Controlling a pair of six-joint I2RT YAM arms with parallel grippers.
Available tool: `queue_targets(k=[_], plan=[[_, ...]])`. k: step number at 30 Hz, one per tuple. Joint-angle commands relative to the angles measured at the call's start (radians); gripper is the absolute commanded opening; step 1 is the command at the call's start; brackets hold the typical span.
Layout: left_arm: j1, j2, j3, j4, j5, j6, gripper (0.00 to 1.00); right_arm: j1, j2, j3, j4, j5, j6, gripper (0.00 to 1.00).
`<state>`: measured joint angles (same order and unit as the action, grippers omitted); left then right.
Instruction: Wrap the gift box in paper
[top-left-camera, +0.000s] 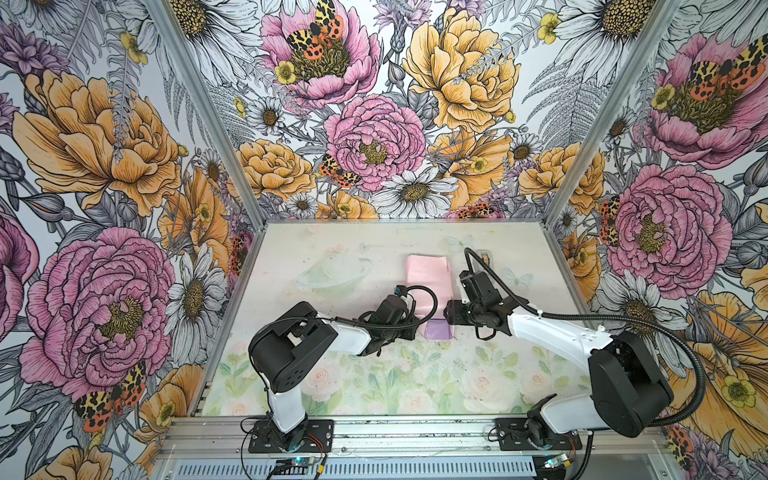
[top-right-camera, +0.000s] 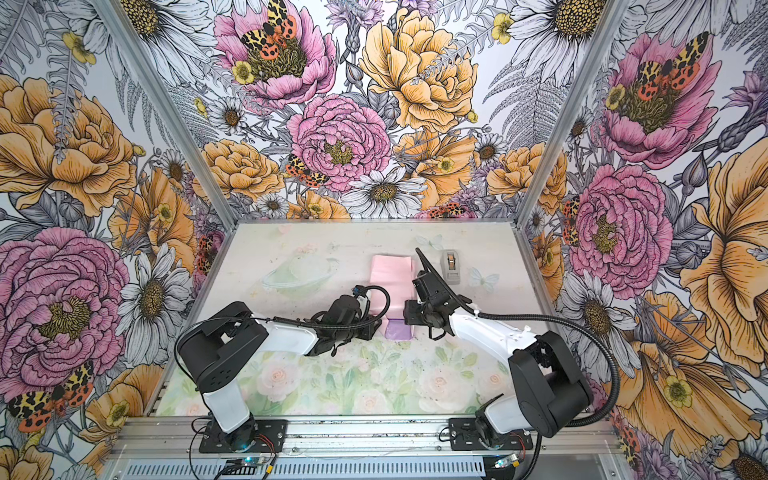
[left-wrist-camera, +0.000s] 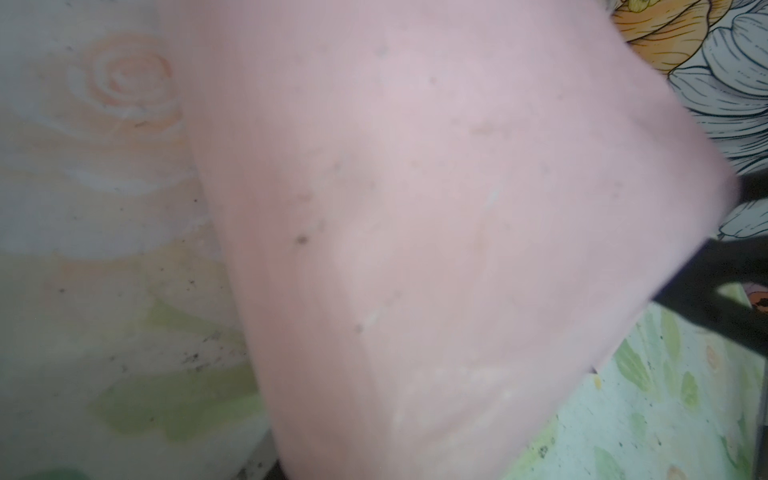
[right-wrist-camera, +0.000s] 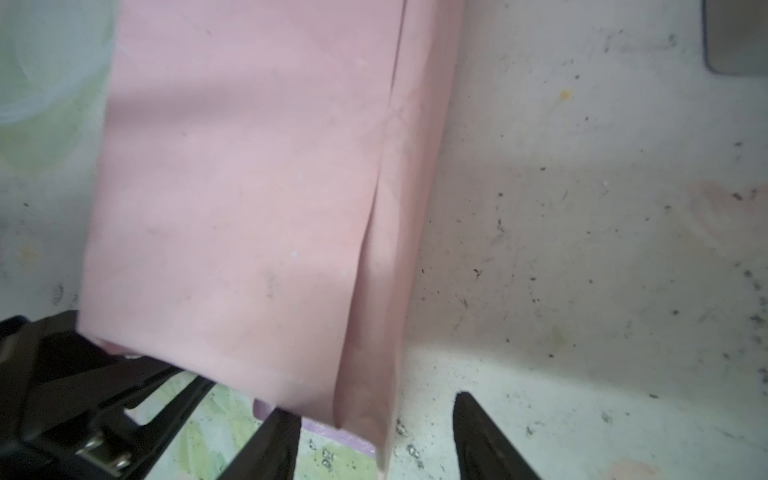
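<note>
Paper (top-left-camera: 426, 274) lies folded into a flat sleeve at the centre of the table (top-left-camera: 332, 257) in both top views, pale pink face up, with a lilac strip showing at its lower end. What the sleeve holds is hidden, and the gift box cannot be seen in any view. Tape dispenser (top-right-camera: 451, 266), grey, stands to the upper right of the sleeve, apart from it. Left arm reaches in from the lower left, forearm low and nearly level, with the left gripper (top-left-camera: 411, 322) at the sleeve's lower left edge. The left wrist view is filled by the pink sheet, close and blurred, so whether those jaws are spread or pinching cannot be told. Right arm reaches in from the lower right, wrist turned downward, with the right gripper (right-wrist-camera: 374, 405) at the sleeve's lower right corner. In the right wrist view its fingers (right-wrist-camera: 486, 436) stand spread with the folded corner of the sheet between them, one finger at the paper's edge and the other clear of it.
</note>
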<state>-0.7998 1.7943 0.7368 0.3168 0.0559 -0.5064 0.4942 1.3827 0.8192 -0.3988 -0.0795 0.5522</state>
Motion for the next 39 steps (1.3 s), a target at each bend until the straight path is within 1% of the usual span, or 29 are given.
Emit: queue_targets(k=[1, 4, 7, 11, 15, 17, 19, 23, 26, 32, 33, 34, 39], plan=[[0.006, -0.004, 0.005, -0.035, -0.039, 0.011, 0.29, -0.032, -0.076, 0.022, 0.034, -0.068, 0.02, 0.62], [0.003, -0.012, 0.008, -0.064, -0.052, 0.03, 0.29, -0.072, -0.062, 0.051, 0.021, -0.123, 0.047, 0.63], [0.001, -0.022, 0.009, -0.084, -0.062, 0.043, 0.29, -0.089, 0.004, 0.11, -0.015, -0.14, 0.049, 0.63], [-0.001, -0.028, 0.009, -0.091, -0.067, 0.046, 0.29, -0.082, 0.113, 0.193, -0.063, -0.137, 0.023, 0.63], [-0.003, -0.03, 0.009, -0.095, -0.069, 0.046, 0.29, -0.075, 0.192, 0.243, -0.089, -0.131, -0.008, 0.63], [-0.004, -0.032, 0.013, -0.096, -0.067, 0.045, 0.29, -0.069, 0.229, 0.256, -0.115, -0.121, -0.016, 0.61], [-0.005, -0.033, 0.016, -0.097, -0.065, 0.04, 0.3, -0.063, 0.251, 0.25, -0.133, -0.1, -0.02, 0.57], [-0.015, -0.027, 0.038, -0.097, -0.064, 0.036, 0.29, -0.047, 0.253, 0.205, -0.135, -0.086, -0.007, 0.48], [-0.019, -0.013, 0.057, -0.096, -0.064, 0.036, 0.29, -0.039, 0.241, 0.181, -0.135, -0.08, 0.005, 0.44], [-0.024, 0.016, 0.097, -0.099, -0.059, 0.039, 0.3, -0.034, 0.22, 0.152, -0.133, -0.075, 0.021, 0.42], [-0.025, 0.054, 0.1, -0.1, -0.059, 0.039, 0.3, -0.032, 0.219, 0.15, -0.132, -0.076, 0.022, 0.42], [-0.025, 0.06, 0.102, -0.103, -0.058, 0.037, 0.29, -0.032, 0.218, 0.147, -0.132, -0.075, 0.021, 0.41], [-0.006, 0.059, 0.085, -0.114, -0.079, 0.011, 0.3, -0.031, 0.21, 0.138, -0.13, -0.068, 0.025, 0.41]])
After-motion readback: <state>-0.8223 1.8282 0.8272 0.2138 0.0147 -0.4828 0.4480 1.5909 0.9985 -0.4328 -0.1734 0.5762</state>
